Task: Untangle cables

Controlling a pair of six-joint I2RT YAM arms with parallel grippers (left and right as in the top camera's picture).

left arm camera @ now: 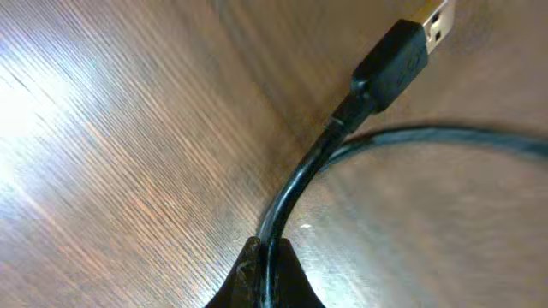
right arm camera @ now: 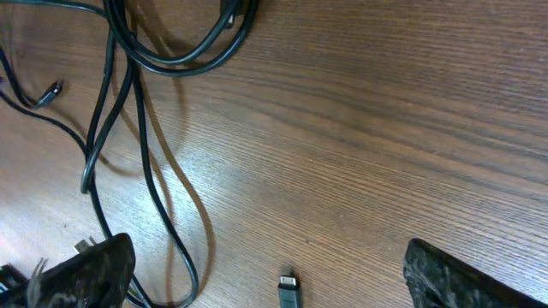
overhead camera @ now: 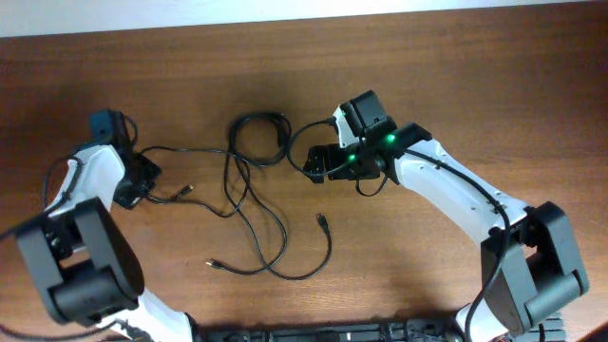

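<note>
Several thin black cables lie in loose loops across the middle of the wooden table, with plug ends at the front and centre. My left gripper is at the left, shut on one black cable a short way behind its USB plug with a gold tip. My right gripper hovers open beside the coiled loops. Between its fingers lies a small plug end, untouched, and a cord runs past the left finger.
The table's far edge meets a pale surface at the back. Both arm bases stand at the front corners, with dark equipment along the front edge. Bare wood spreads to the right of the cables.
</note>
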